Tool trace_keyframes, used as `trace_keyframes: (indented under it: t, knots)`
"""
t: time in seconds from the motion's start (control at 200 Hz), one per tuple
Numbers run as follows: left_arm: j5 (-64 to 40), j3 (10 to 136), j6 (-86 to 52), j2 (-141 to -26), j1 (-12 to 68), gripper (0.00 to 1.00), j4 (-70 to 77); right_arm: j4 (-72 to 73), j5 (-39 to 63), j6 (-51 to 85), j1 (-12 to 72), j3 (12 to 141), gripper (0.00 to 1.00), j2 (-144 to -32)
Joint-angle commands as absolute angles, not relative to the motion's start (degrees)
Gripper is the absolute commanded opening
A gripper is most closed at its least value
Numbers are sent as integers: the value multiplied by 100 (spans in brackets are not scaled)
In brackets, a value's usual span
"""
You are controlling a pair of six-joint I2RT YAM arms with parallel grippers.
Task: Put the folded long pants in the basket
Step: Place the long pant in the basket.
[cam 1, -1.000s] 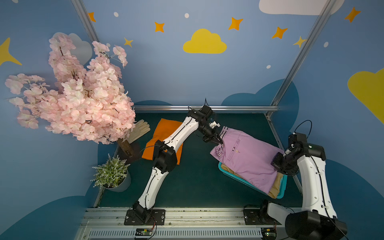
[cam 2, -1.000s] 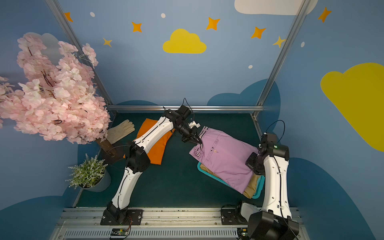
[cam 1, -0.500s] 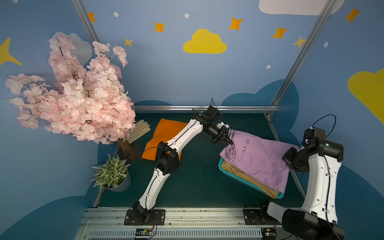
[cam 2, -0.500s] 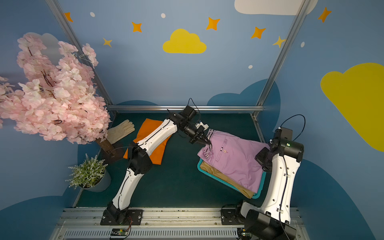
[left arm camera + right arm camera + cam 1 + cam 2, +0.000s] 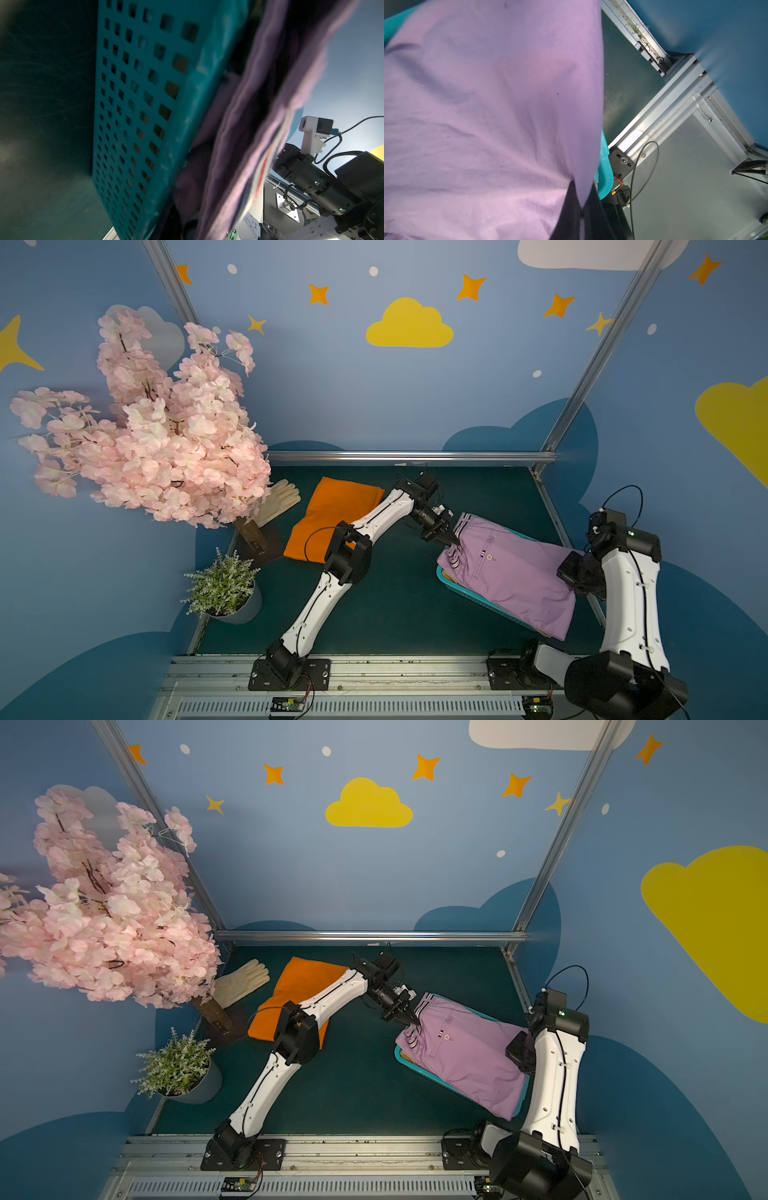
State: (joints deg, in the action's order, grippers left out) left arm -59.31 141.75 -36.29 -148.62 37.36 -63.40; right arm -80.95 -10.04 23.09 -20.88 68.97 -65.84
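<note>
The lilac pants [image 5: 511, 572] with a striped waistband lie spread over the turquoise basket [image 5: 446, 578], covering nearly all of it. A tan sliver of cloth shows under them at the rim. My left gripper [image 5: 453, 544] pinches the waistband end beside the perforated basket wall [image 5: 135, 104]. My right gripper [image 5: 581, 207] is shut on the opposite corner of the lilac cloth [image 5: 477, 124], just above the basket rim [image 5: 604, 172]. The orange pants [image 5: 332, 510] lie folded on the green table at the back left, partly under my left arm.
A cream glove [image 5: 278, 502] lies left of the orange pants. A pink blossom tree [image 5: 166, 439] and a small potted plant [image 5: 224, 589] stand at the left edge. An aluminium frame rail [image 5: 411, 456] bounds the back, and the basket sits close to the right rail.
Both arms shifted the lilac pants to the right and then lower, and the cloth still lies over the basket. The left gripper's end has dropped to the basket's near-left rim.
</note>
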Motion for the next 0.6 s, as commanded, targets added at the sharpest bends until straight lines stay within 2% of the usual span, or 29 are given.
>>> trace_keyframes:
  t: [0.0,0.13,0.245,0.385,0.596]
  knots:
    - [-5909,14386,-3365,-14818,3506,12,-6434,-7999,-1002,2309,-2061,6621,0,-6395]
    - [-5882,14286,-3293,-14759,3498,11,-6576,-8004,-1052,2342,-2041,6646,0,-6317]
    - [-5799,14155,-3373,-14492,3602,6,-6567,-8145,-1023,2318,-2050,6860,0,-6354]
    - [-5709,13941,-3476,-14129,3741,5,-6574,-8285,-1114,2312,-2039,7056,0,-6388]
    - [-4980,13796,-3250,-14010,3740,5,-6840,-8040,-1137,2302,-2017,6758,0,-6334]
